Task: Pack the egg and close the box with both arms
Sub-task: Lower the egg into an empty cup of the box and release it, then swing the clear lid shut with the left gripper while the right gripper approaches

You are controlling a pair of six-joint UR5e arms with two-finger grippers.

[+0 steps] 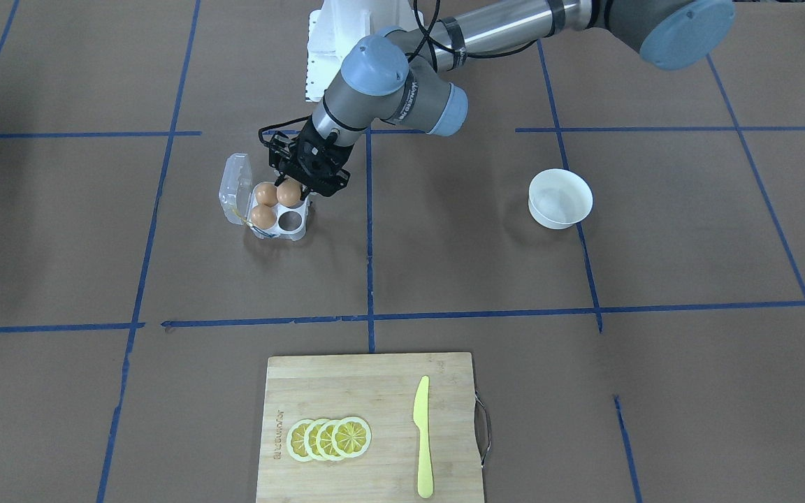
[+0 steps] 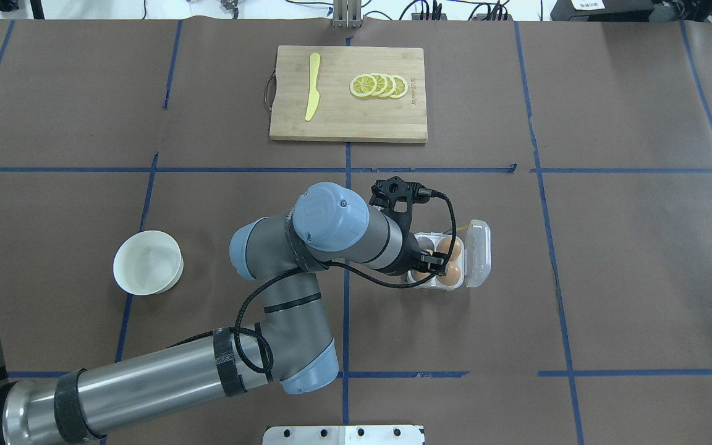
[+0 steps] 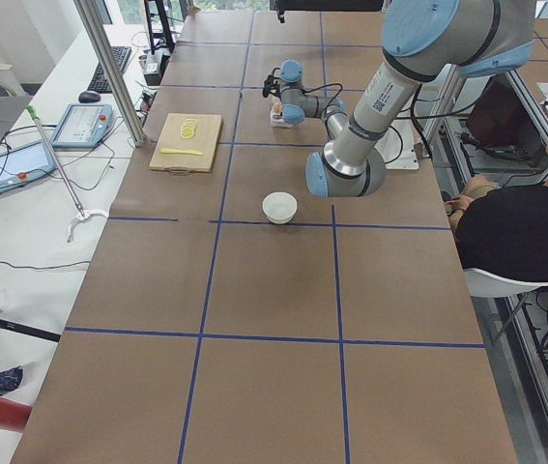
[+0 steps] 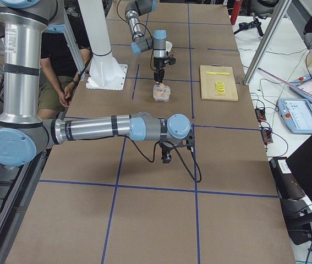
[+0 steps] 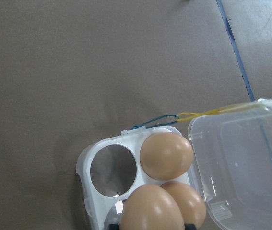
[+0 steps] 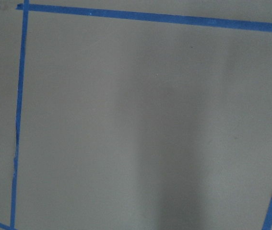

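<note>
The clear box [image 1: 278,232] stands open on the brown paper, with its lid [image 1: 235,185] tipped up to the side and a thin yellow loop at the hinge. Two eggs [image 5: 167,155] [image 5: 188,203] sit in cells, and one cell [image 5: 112,166] is empty. My left gripper [image 1: 298,186] is opening around a third egg [image 5: 151,208] at the cell nearest the robot; I cannot tell if it rests in the cell. My right gripper [image 4: 167,158] shows only in the exterior right view, low over bare paper far from the box, and it is open.
A round white bowl [image 1: 560,198] stands to the box's side. A wooden cutting board [image 1: 318,391] with lemon slices [image 1: 329,439] and a yellow knife [image 1: 422,433] lies at the table's far edge. The white pedestal [image 1: 332,42] is behind the box. A seated person [image 3: 515,222] is beside the table.
</note>
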